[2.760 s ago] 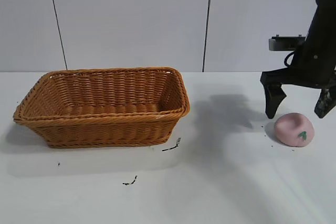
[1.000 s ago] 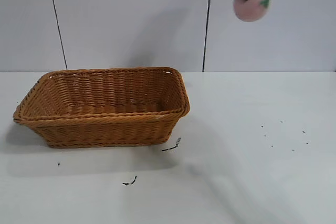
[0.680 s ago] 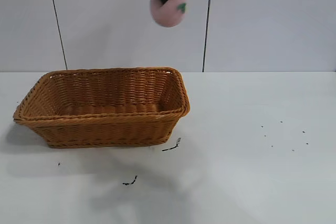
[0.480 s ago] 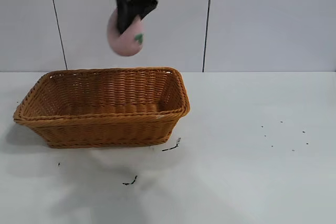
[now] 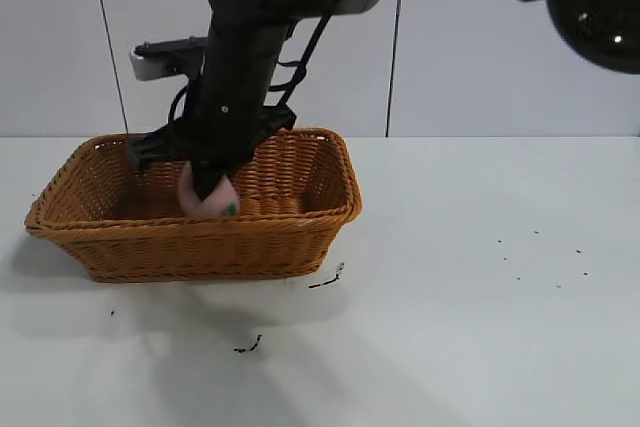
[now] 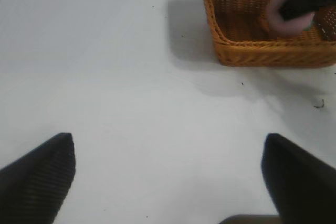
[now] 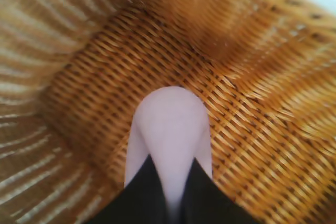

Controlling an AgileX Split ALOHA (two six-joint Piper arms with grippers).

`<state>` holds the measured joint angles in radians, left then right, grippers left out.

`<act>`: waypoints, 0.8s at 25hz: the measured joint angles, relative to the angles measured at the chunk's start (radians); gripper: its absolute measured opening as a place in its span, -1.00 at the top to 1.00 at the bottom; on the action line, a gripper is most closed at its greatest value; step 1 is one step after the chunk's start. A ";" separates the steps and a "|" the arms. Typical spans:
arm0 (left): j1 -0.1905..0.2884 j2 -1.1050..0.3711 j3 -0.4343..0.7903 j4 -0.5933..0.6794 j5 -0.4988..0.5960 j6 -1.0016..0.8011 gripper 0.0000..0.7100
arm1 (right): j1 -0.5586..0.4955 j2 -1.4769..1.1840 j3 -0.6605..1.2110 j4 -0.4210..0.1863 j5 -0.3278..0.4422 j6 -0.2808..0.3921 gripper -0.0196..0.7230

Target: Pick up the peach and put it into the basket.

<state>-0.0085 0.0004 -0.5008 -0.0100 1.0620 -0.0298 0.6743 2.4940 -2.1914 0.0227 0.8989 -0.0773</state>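
From the exterior, the right gripper (image 5: 208, 187) clamps the squat pale-pink toy peach (image 5: 207, 197) inside the orange-brown woven wicker basket (image 5: 290, 247). The left wrist view shows the left gripper (image 6: 168, 174) spread wide above the white table (image 6: 131, 103), well apart from the basket. The right wrist view shows peach over the basket floor.

The exterior camera faces the table (image 5: 480, 347) level; the left wrist camera looks from afar, the right wrist close down, all sharing the basket (image 5: 200, 237) (image 6: 262, 56) (image 7: 252, 129).
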 joint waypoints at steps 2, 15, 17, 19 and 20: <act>0.000 0.000 0.000 0.000 0.000 0.000 -0.95 | 0.000 -0.011 -0.007 0.000 0.019 0.000 -0.75; 0.000 0.000 0.000 0.000 0.000 0.000 -0.95 | -0.135 -0.119 -0.249 0.004 0.226 0.020 -0.91; 0.000 0.000 0.000 0.000 0.000 0.000 -0.95 | -0.201 -0.119 -0.249 0.004 0.238 0.024 -0.91; 0.000 0.000 0.000 0.000 0.000 0.000 -0.95 | -0.269 -0.119 -0.249 0.004 0.259 0.024 -0.92; 0.000 0.000 0.000 0.000 0.000 0.000 -0.95 | -0.308 -0.119 -0.249 0.003 0.267 0.025 -0.93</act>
<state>-0.0085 0.0004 -0.5008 -0.0100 1.0620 -0.0298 0.3660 2.3747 -2.4403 0.0259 1.1661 -0.0524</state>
